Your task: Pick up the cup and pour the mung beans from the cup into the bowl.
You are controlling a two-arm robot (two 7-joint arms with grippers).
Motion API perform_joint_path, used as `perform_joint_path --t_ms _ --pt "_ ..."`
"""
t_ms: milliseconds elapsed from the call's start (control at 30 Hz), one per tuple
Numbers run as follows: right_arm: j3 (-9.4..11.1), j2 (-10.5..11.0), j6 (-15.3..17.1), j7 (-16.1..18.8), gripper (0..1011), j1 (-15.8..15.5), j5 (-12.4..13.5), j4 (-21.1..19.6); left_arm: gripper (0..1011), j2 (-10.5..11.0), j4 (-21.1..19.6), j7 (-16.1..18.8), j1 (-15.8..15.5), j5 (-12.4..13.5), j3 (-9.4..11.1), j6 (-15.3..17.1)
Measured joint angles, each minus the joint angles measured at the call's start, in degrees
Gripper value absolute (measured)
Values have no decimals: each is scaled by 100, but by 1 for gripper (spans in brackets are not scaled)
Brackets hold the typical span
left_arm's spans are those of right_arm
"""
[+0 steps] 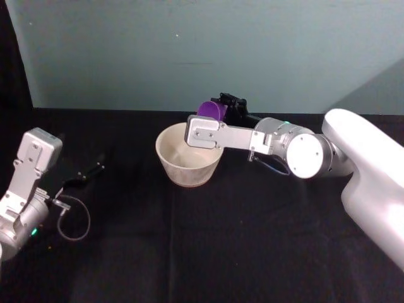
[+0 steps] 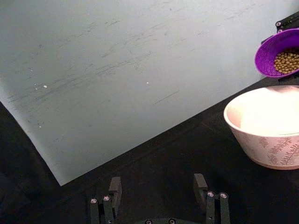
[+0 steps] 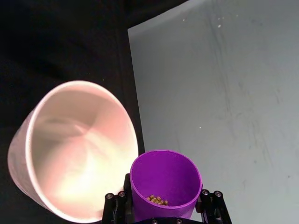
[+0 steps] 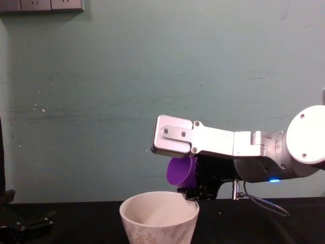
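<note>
The purple cup (image 1: 211, 110) hangs tilted on its side just above the far rim of the white leaf-patterned bowl (image 1: 189, 173), mouth toward the bowl. My right gripper (image 1: 222, 108) is shut on the cup. In the right wrist view the cup (image 3: 163, 179) has a few mung beans (image 3: 157, 200) lying inside it, beside the bowl (image 3: 28, 140), whose inside looks bare. From the chest, the cup (image 4: 182, 172) hovers over the bowl (image 4: 157, 230), under my right gripper (image 4: 197, 179). My left gripper (image 1: 88, 173) rests open at the left, far from both.
A black cloth covers the table, and a pale teal wall stands close behind the bowl. The left wrist view takes in the cup (image 2: 279, 58), the bowl (image 2: 271, 149) and my own left gripper (image 2: 158, 189). A loose cable (image 1: 74, 221) loops by the left arm.
</note>
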Motion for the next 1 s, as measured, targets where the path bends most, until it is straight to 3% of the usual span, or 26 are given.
perform_joint_path --t_ms 1000 --pt "-219 -88 34 -2 729 156 -681 101 1011 0 0 0 0 0 0 0"
